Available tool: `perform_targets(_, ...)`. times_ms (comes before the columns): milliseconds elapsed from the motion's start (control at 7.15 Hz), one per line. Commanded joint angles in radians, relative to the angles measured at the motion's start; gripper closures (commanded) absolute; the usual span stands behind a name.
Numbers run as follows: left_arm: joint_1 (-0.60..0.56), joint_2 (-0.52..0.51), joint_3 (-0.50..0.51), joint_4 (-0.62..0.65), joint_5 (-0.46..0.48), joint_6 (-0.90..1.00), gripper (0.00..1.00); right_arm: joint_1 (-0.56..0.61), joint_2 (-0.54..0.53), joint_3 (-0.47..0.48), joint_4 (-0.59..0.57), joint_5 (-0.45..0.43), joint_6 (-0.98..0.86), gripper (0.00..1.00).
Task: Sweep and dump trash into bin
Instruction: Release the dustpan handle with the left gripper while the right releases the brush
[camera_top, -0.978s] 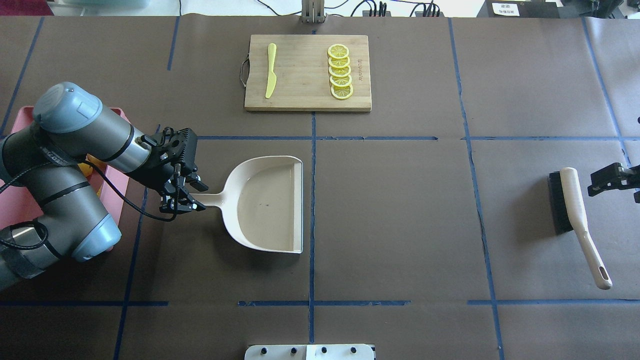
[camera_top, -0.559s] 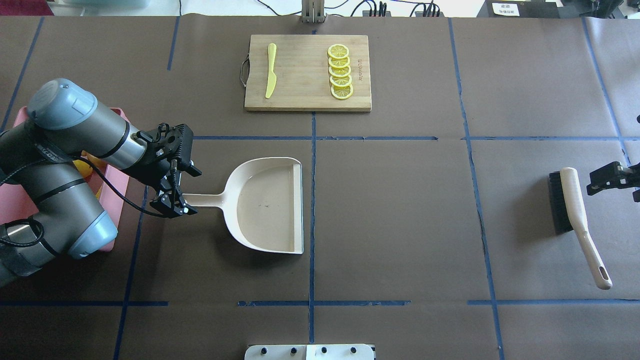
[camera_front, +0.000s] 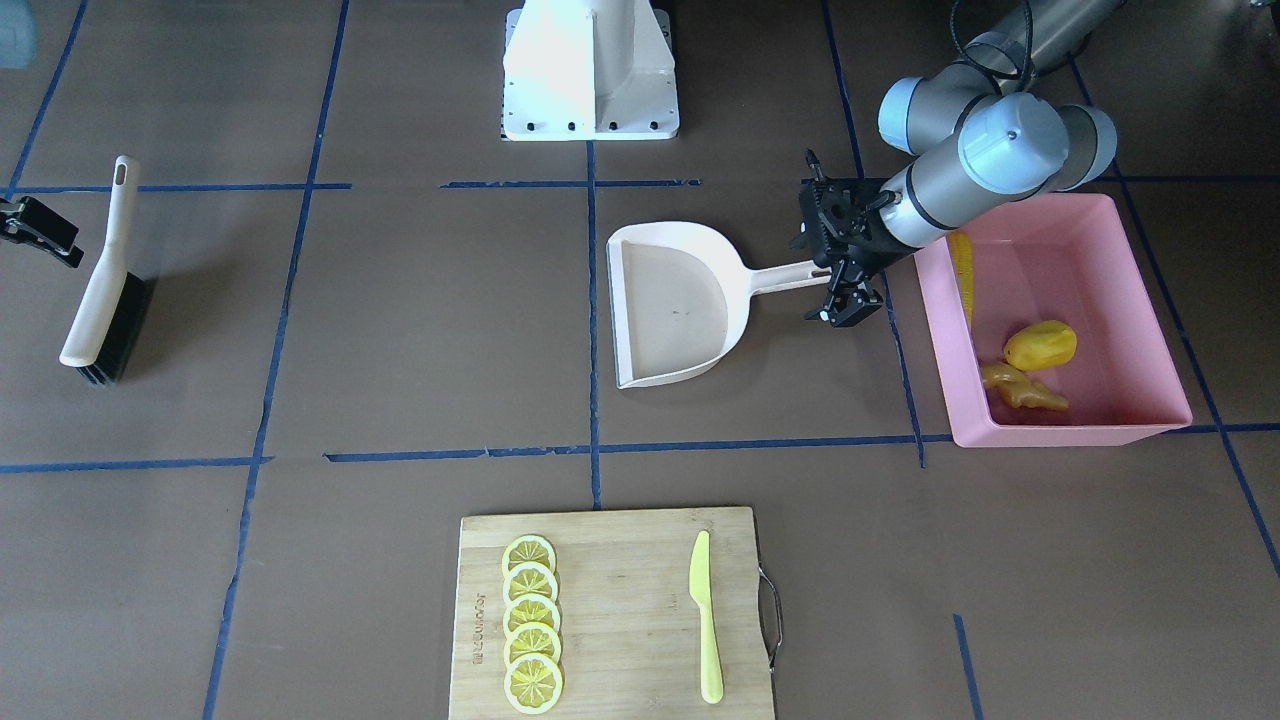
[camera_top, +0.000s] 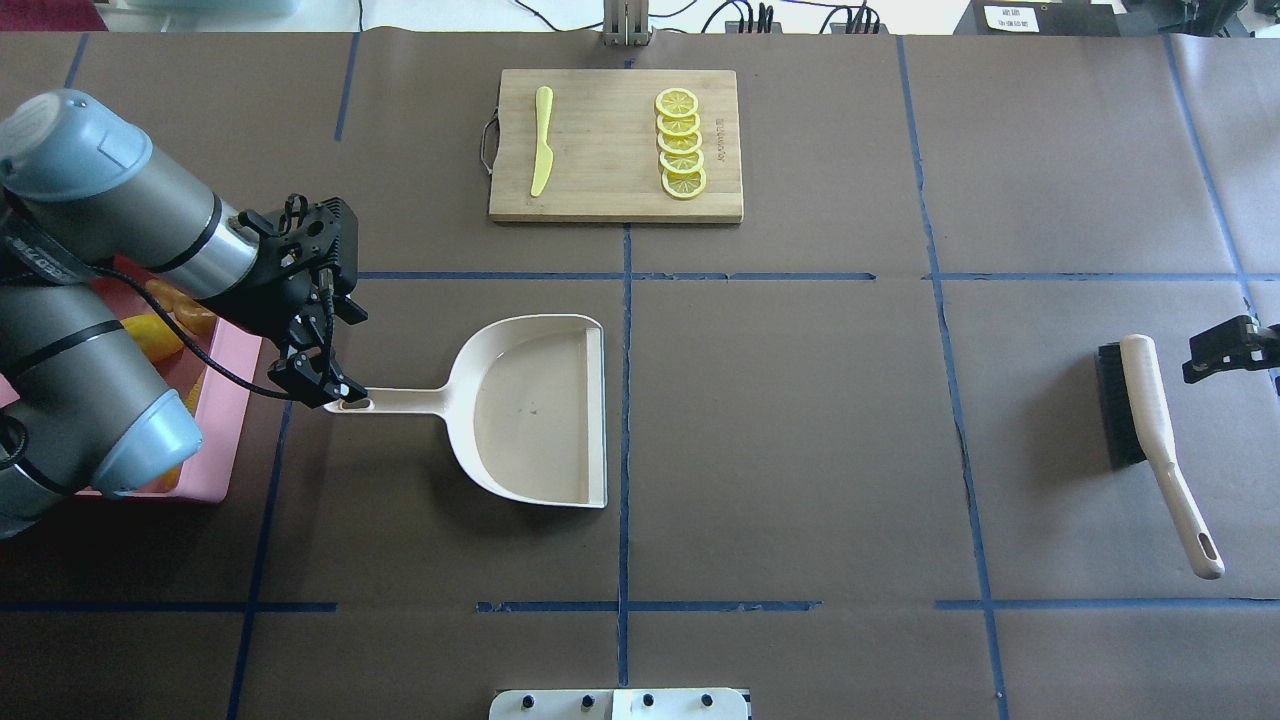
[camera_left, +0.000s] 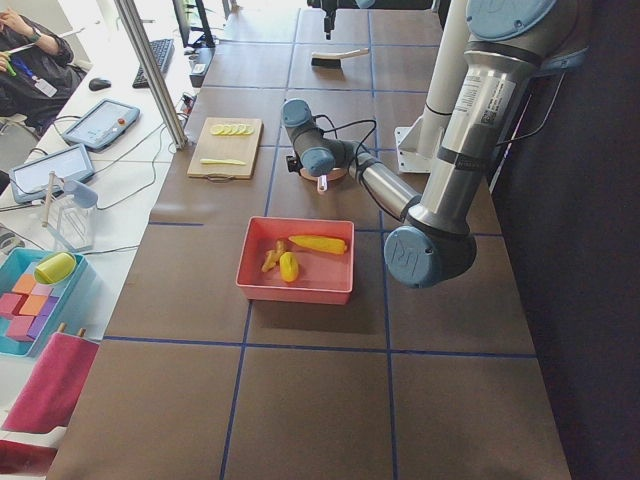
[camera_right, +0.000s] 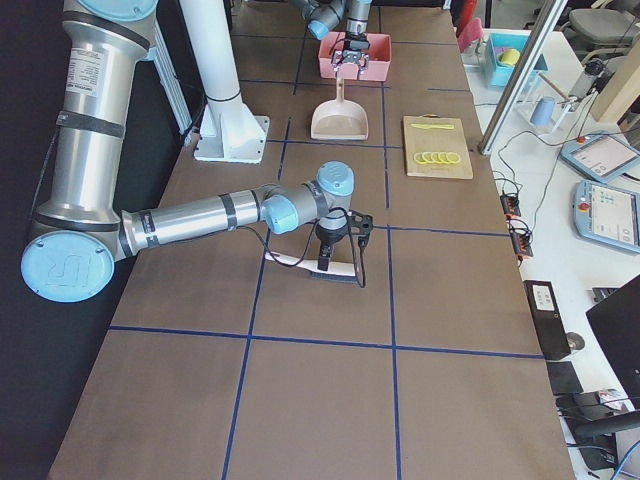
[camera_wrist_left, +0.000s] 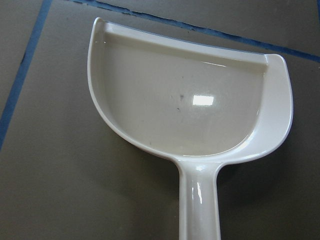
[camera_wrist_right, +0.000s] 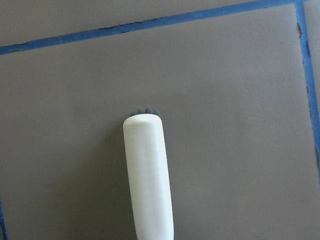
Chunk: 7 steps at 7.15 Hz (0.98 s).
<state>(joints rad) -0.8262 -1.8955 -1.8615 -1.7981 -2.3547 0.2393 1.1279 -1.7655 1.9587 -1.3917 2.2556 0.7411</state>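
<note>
Hovering at the handle tip of 1 beige dustpan (camera_top: 530, 410), L gripper (camera_top: 325, 385) has jaws apart, nothing held. All 3 trash pcs, corn cob (camera_front: 962, 265), oval fruit (camera_front: 1040, 345) and ginger root (camera_front: 1020, 390), lie inside 1 pink bin (camera_front: 1065, 432) by the L arm. R gripper (camera_top: 1215, 352) sits just beside 1 brush (camera_top: 1150, 420), jaws apparently apart, empty. Farthest: 1 cutting board (camera_top: 610, 150) w/ 5 lemon slices (camera_top: 680, 143) + 1 green knife (camera_top: 541, 140).

Opposed overhead and front views; common dustpan (camera_top: 540, 420)

Robot lab: tape-gridded bench (camera_top: 800, 400), teach pendants (camera_right: 610, 215), kbd (camera_left: 160, 54), operator (camera_left: 35, 65) at side desk (camera_left: 125, 75).
</note>
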Motion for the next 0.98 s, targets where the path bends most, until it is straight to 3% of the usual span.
perform_targets(0,-0.112,-0.002,-0.131,0.323,0.008,0.0,0.0,0.076,0.0,-0.035,-0.004,0.001,-0.212,0.0)
perform_targets(419,-0.305,0.053,-0.113,0.549,0.003,-0.099,0.0,0.2,-0.002,-0.119,-0.054,-0.001,-0.656,0.0)
perform_targets(559,-0.345,0.053,-0.11,0.651,0.005,-0.153,0.0,0.251,0.006,-0.121,-0.088,0.001,-0.74,0.0)
perform_targets(839,-0.463,0.07,-0.034,0.747,-0.003,-0.167,0.0,0.289,0.046,-0.122,-0.191,0.027,-0.735,0.0)
